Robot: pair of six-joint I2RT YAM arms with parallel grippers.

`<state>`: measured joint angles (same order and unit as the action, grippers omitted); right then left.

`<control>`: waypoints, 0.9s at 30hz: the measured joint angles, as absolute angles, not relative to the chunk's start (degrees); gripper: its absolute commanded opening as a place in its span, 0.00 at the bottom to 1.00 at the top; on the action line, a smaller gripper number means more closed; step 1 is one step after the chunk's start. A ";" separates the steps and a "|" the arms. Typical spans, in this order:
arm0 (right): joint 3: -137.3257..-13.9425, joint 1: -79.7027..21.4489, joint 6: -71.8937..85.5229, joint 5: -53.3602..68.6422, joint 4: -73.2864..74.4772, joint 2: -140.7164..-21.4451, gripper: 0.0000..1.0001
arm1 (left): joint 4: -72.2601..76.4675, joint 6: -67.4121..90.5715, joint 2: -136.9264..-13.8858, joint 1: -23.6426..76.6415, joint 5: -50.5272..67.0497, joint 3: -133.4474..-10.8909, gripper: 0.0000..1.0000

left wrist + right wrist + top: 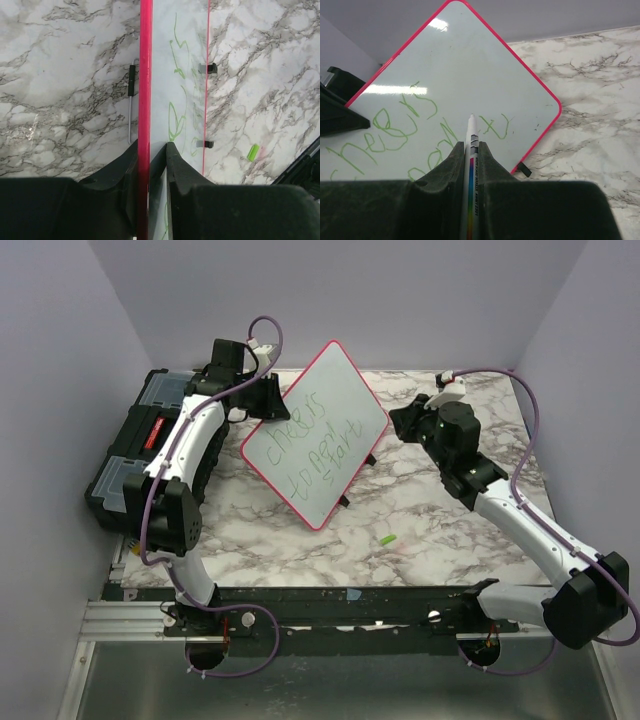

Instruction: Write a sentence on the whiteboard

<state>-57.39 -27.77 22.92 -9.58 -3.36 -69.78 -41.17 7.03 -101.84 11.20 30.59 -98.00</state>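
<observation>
The whiteboard [318, 430], glossy white with a pink rim, stands tilted on its lower right edge at the middle of the table. My left gripper [268, 398] is shut on its upper left rim; the left wrist view shows the pink rim [145, 75] edge-on between the jaws. Green writing [310, 445] in three lines begins "cheers". My right gripper [405, 422] is shut on a white marker [471, 150] with a rainbow stripe. Its tip points at the board [470, 70], close to the green words [395, 125]; I cannot tell if it touches.
A black toolbox [135, 455] sits at the left edge of the table beside the left arm. A small green cap [386, 540] lies on the marble in front of the board and also shows in the left wrist view [253, 152]. Black clip feet [345, 500] sit on the board's lower right rim.
</observation>
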 measured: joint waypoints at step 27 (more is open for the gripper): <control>-55.81 -27.77 22.92 -9.58 -3.42 -69.78 0.01 | -43.03 3.05 -106.00 9.87 24.75 -98.87 0.39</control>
